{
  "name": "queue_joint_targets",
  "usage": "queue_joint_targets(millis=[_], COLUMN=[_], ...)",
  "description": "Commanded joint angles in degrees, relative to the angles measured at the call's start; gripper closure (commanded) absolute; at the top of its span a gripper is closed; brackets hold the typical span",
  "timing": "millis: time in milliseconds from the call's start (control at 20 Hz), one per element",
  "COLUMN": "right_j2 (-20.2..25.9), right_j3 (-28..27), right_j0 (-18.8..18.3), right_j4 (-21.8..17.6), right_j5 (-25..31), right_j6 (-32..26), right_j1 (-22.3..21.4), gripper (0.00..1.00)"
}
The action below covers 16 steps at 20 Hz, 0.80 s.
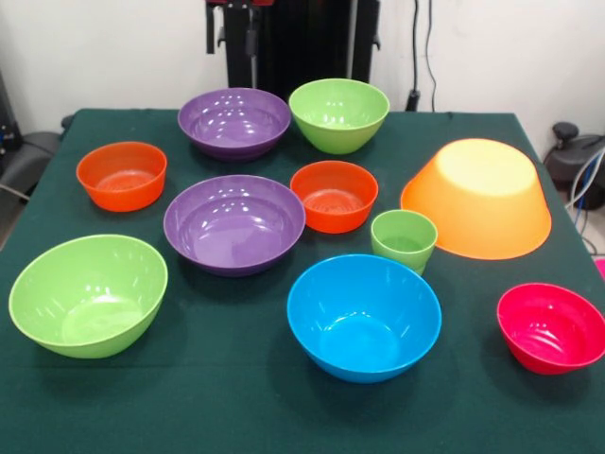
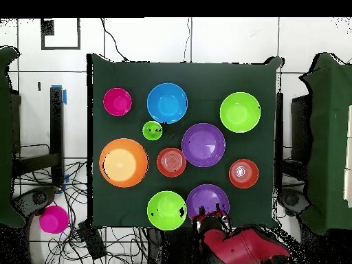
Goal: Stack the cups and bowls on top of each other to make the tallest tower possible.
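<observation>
Nine bowls and one cup spread singly over the green table, nothing stacked.

The small green cup stands upright between the blue bowl, an orange-red bowl and the inverted orange-yellow bowl. The arm sits at the table's edge beside a purple bowl; its tool is released.

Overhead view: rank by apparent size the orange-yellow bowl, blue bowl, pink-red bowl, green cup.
Largest to smallest in the overhead view:
1. orange-yellow bowl, lying upside down
2. blue bowl
3. pink-red bowl
4. green cup
The camera looks straight down, so nearness hardly skews this order.
</observation>
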Motion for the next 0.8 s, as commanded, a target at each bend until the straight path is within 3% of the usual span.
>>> queue_joint_targets(millis=[50, 500, 800], right_j2=[-0.2, -10.8, -17.0], right_j3=[-4.5, -9.4, -13.0], right_j0=[1.8, 3.4, 3.3], right_j4=[-7.4, -17.4, -20.8], right_j5=[6.0, -1.2, -4.5], right_j6=[-3.6, 5.5, 7.7], right_j1=[4.7, 12.1, 17.8], gripper=[0.0, 0.0, 0.0])
